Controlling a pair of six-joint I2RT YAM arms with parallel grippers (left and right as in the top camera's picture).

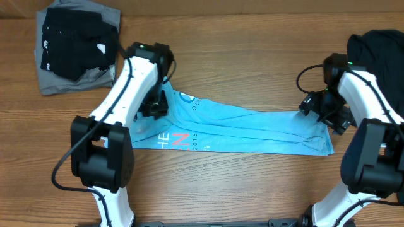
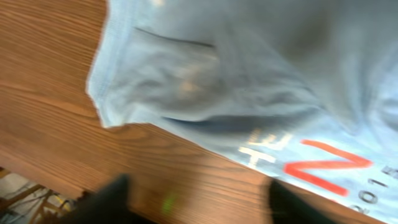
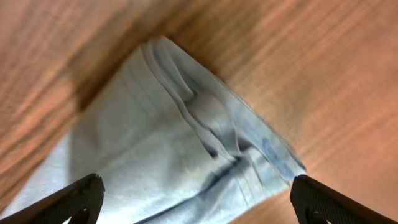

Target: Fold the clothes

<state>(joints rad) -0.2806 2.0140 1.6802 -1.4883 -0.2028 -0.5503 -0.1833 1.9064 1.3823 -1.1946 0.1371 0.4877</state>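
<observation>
Left arm (image 1: 126, 88): white link shells, black joint housings, black cable along its side.
Right arm (image 1: 369, 94): same white-and-black build, black cable looped by the wrist.
Status lights (image 1: 140, 45): small green dot on each arm.
Right gripper (image 3: 196, 182): two matte black tapered fingers.
Left gripper (image 2: 196, 186): dark fingers, blurred.

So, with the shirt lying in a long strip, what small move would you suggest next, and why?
I would probably lower the right gripper onto the end of the light-blue T-shirt beneath it and pinch: it stands open, holding nothing, and the long strip needs folding across.
</observation>
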